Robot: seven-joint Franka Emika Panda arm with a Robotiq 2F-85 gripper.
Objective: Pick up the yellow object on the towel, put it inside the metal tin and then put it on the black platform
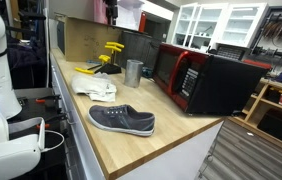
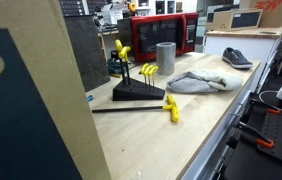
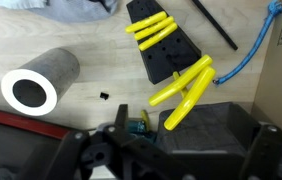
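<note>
The end effector (image 3: 171,150) is hovering wide open and holding nothing, while the yellow object (image 3: 184,93) is lying on the table (image 3: 101,60) near the black platform (image 3: 166,50), away from the towel (image 3: 76,8) and outside the metal tin (image 3: 39,82), suggesting that only final placement is remaining.

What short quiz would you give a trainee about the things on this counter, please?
1. True or false: the metal tin stands upright on the counter.
2. Multiple choice: the microwave is (A) blue, (B) red, (C) white.
3. Short answer: what piece of footwear lies on the counter beyond the towel, on the side away from the black platform?
Key: 1 true; 2 B; 3 the grey shoe.
</note>
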